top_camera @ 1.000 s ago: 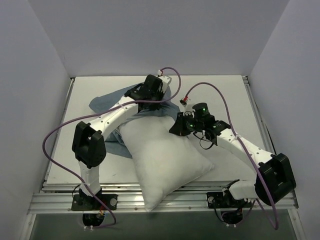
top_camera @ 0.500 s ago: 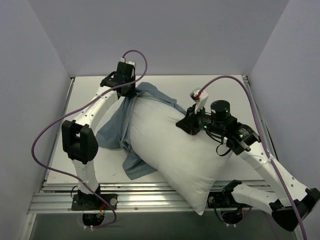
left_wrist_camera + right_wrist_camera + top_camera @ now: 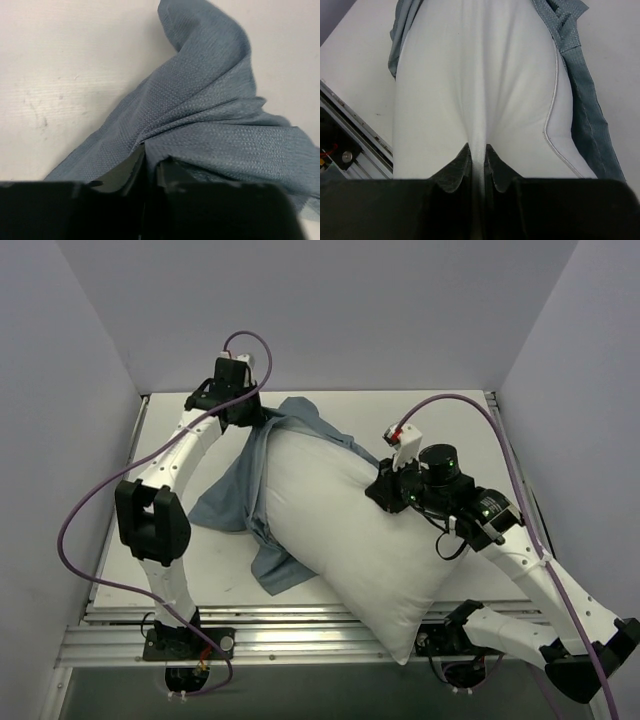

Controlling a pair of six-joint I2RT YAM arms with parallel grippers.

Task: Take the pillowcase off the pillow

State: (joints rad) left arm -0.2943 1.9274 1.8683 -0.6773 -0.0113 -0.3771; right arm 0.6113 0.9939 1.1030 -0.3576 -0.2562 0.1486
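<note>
Although most of its white bulk lay bare, the large plump white rectangular pillow [image 3: 340, 530] appeared to have its far-left end tucked inside the soft dusty-blue fabric pillowcase [image 3: 230, 500]. The cover was bunched over that end, with a fold trailing along the pillow's far-right shoulder and the rest slumped loose on the white table [image 3: 450, 420] to the left. Its cloth showed a fine dotted weave, creased into ridges that ran toward the pinch point.

The pillow's long axis ran from far left to near right, its near-right corner hanging out past the table's metal rail [image 3: 330, 635]. Along that line the left arm stood at one end, the right about midway. The left gripper [image 3: 250, 418], at the far-left end and the nearer arm to the cover, was closed tight on a fold of blue fabric, so the cover lay just near and right of it. The right gripper [image 3: 383, 492], on the pillow's right flank, was clamped on a raised ridge of white cloth — the wrist view showed it squeezed thin between the pads, with a piped seam curving beside.

The coming move probably turned on pulling the cover farther left and away along that axis, while the right arm anchored the pillow.
</note>
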